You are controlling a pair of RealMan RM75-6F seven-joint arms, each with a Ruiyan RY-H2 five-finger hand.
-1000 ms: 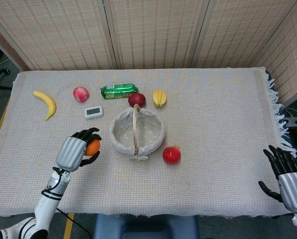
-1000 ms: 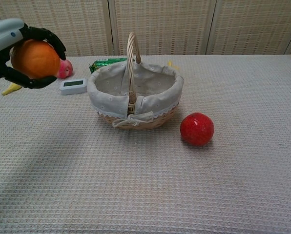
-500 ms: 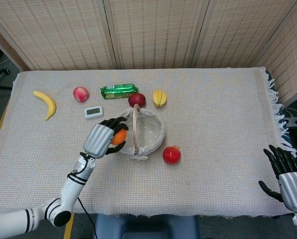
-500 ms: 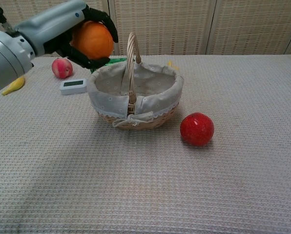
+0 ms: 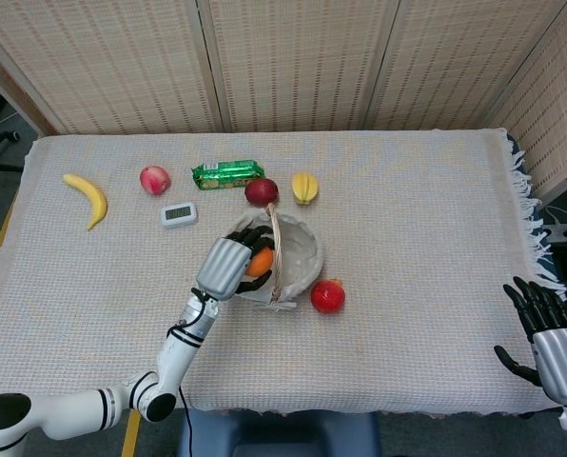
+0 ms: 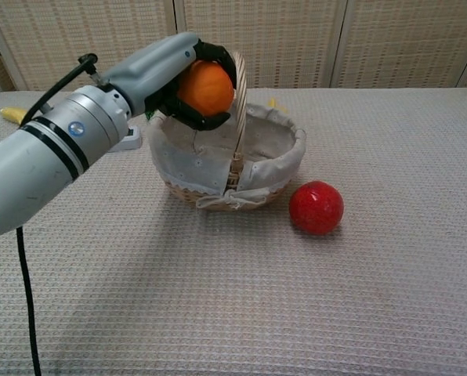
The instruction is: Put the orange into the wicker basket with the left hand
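Observation:
My left hand (image 5: 228,266) (image 6: 179,78) grips the orange (image 5: 260,262) (image 6: 206,88) and holds it above the left half of the wicker basket (image 5: 303,255) (image 6: 284,160), close against the upright handle (image 6: 238,117). The basket has a pale cloth lining and nothing shows inside it. My right hand (image 5: 550,335) hangs open off the table's near right corner, far from the basket; the chest view does not show it.
A red pomegranate-like fruit (image 5: 328,296) (image 6: 316,207) lies just right of the basket. Behind the basket are a dark red apple (image 5: 261,191), a yellow fruit (image 5: 304,187) and a green packet (image 5: 226,172). A white timer (image 5: 179,214), a peach (image 5: 154,179) and a banana (image 5: 87,197) lie at the left.
My left hand has carried the orange rightward from beside the basket to above its left half. The basket has shifted slightly right, its handle now leaning the other way. The right hand is unchanged.

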